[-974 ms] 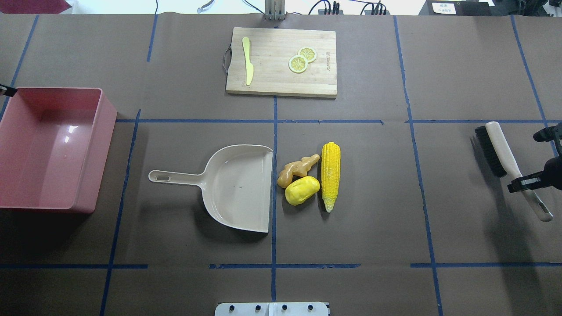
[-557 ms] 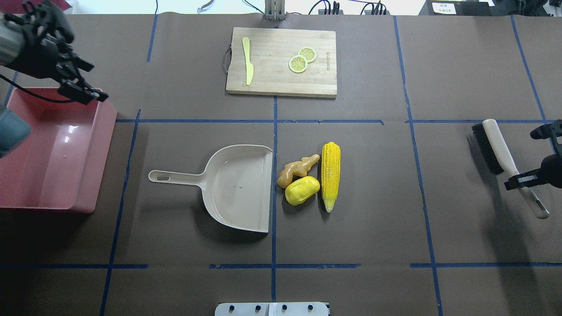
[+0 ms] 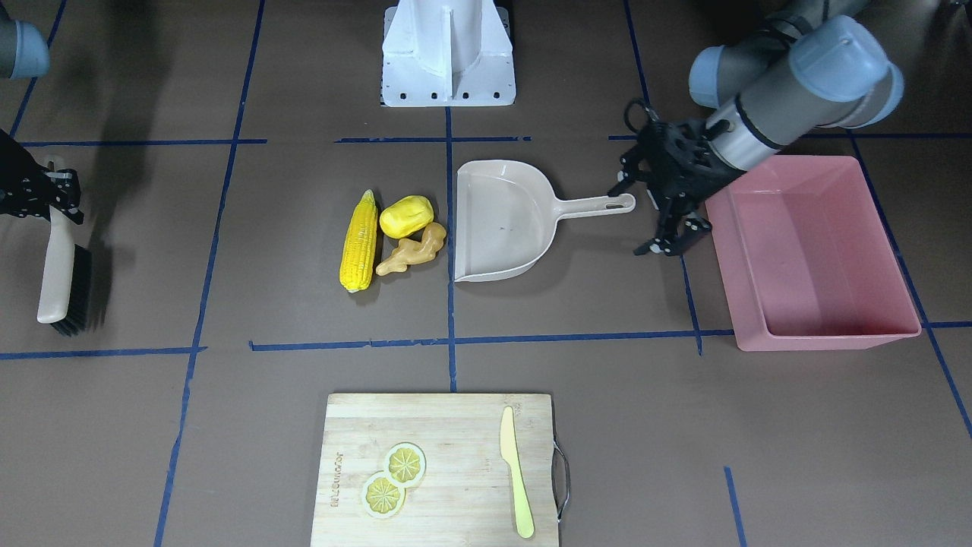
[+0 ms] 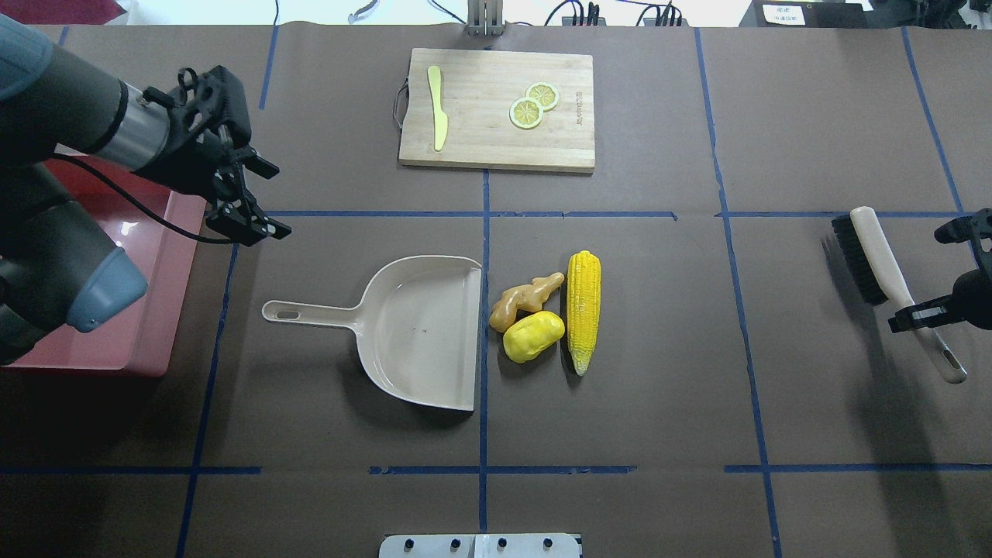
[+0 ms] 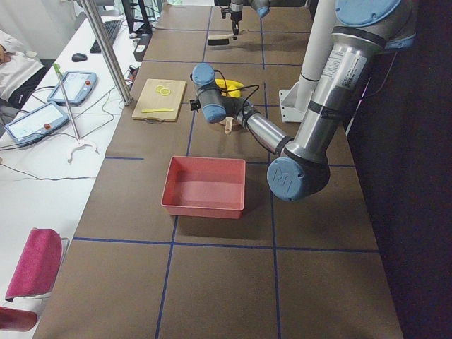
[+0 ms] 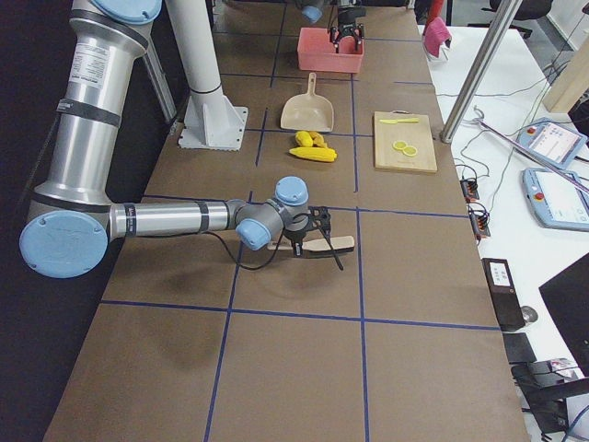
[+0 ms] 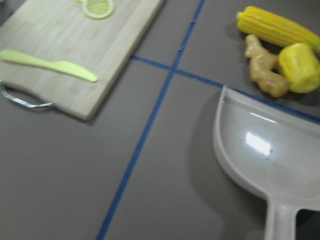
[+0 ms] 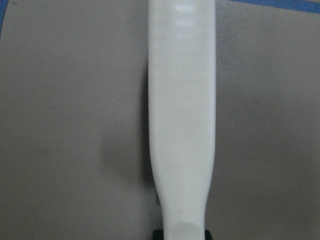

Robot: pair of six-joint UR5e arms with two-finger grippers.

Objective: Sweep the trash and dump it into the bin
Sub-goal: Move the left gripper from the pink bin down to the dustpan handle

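Note:
The trash lies in a cluster right of the dustpan [image 4: 422,329]: a corn cob [image 4: 583,306], a smooth yellow lump [image 4: 533,335] and a tan ginger root [image 4: 523,298]. All three also show in the front view, as the corn [image 3: 361,241], the lump [image 3: 406,216] and the ginger [image 3: 410,254]. The pink bin [image 4: 167,310] stands at the left edge. My left gripper [image 4: 273,200] hangs open and empty above the table, between the bin's corner and the dustpan handle [image 3: 600,205]. My right gripper [image 4: 922,316] is shut on the white handle of a black-bristled brush [image 4: 880,248] at the far right.
A wooden cutting board [image 4: 496,108] at the back centre carries a pale yellow knife [image 4: 438,105] and two lemon slices [image 4: 533,105]. The left wrist view shows the dustpan's pan [image 7: 265,150] and the trash beyond it. Blue tape lines cross the brown table.
My left arm has swung in from the left, over the bin, to a spot near the dustpan handle. The right gripper and the brush have shifted slightly left and farther back.

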